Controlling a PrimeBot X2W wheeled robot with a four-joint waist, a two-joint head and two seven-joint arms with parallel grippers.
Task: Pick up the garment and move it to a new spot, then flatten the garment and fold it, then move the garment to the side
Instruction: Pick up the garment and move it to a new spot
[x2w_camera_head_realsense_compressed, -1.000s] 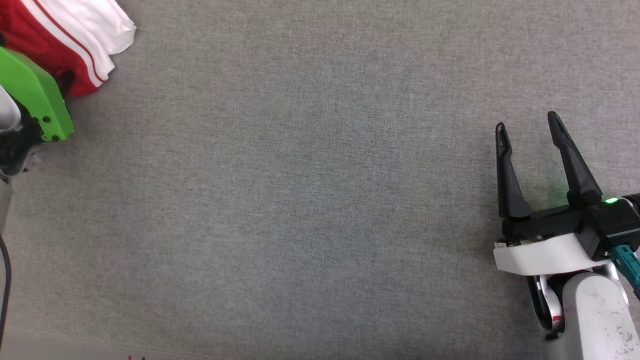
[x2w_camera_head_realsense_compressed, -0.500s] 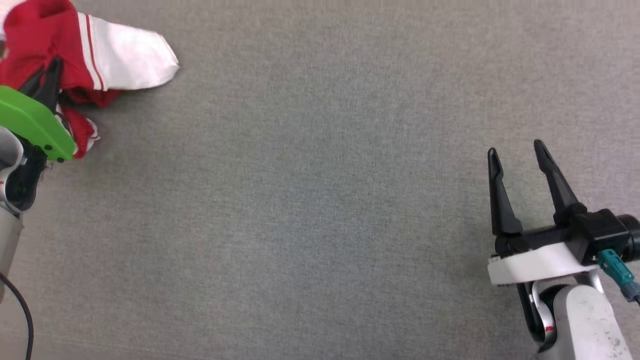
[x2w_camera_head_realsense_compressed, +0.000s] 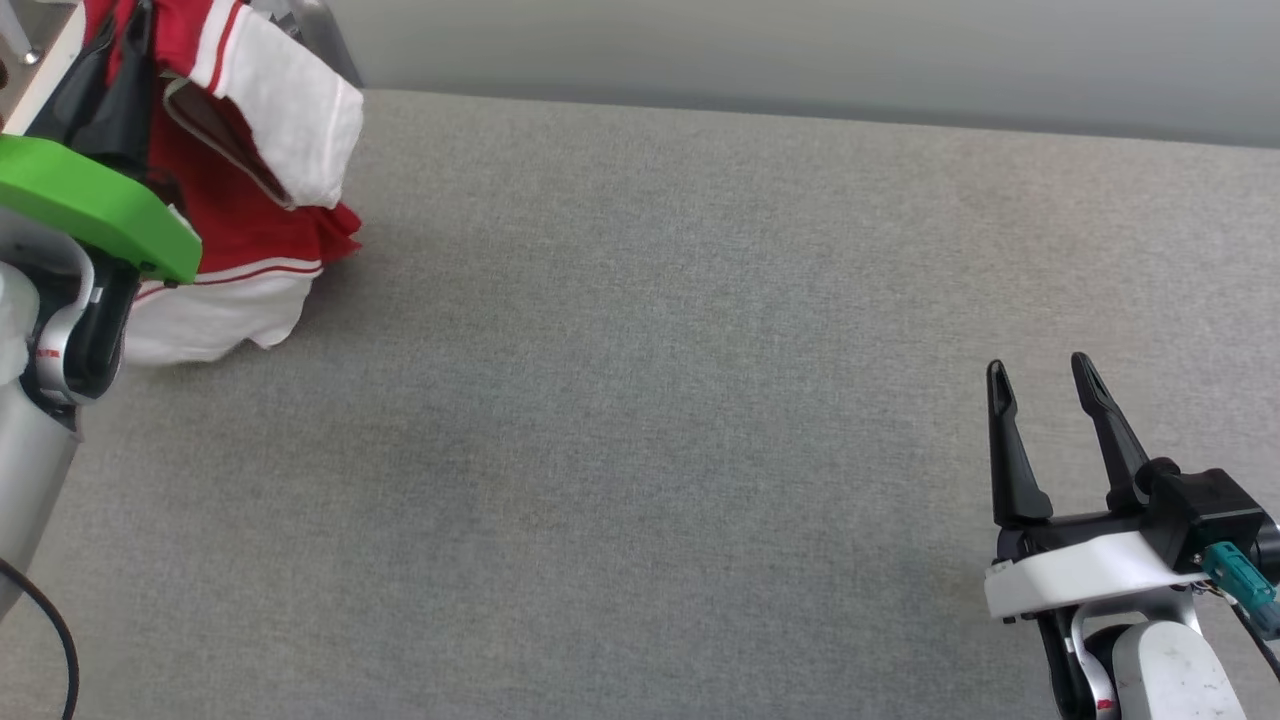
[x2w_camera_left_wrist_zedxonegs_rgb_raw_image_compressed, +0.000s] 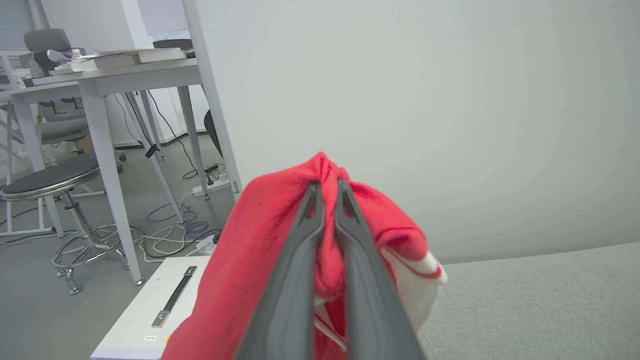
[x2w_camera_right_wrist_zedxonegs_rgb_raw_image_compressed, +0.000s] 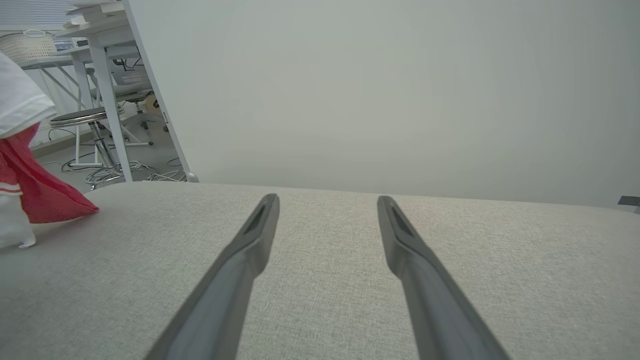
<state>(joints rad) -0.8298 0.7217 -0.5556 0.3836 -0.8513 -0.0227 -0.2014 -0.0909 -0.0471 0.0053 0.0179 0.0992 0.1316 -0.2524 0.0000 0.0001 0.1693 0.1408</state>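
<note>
left gripper (x2w_camera_left_wrist_zedxonegs_rgb_raw_image_compressed: 327, 189) at 10 o'clock is pinched tight on the garment (x2w_camera_head_realsense_compressed: 240, 190), right gripper (x2w_camera_head_realsense_compressed: 1038, 365) at 4 o'clock wide open, holding nothing

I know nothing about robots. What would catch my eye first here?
The bright red-and-white garment at the far left, bunched up and hanging from the left gripper, whose dark fingers are pinched shut on it next to a vivid green cover. At the lower right, the right gripper hovers with fingers spread, holding nothing above the grey surface.

Red garment (x2w_camera_head_realsense_compressed: 235, 215) with white sleeves, bunched and hanging, lower sleeve seemingly touching grey surface (x2w_camera_head_realsense_compressed: 700, 400)
</note>
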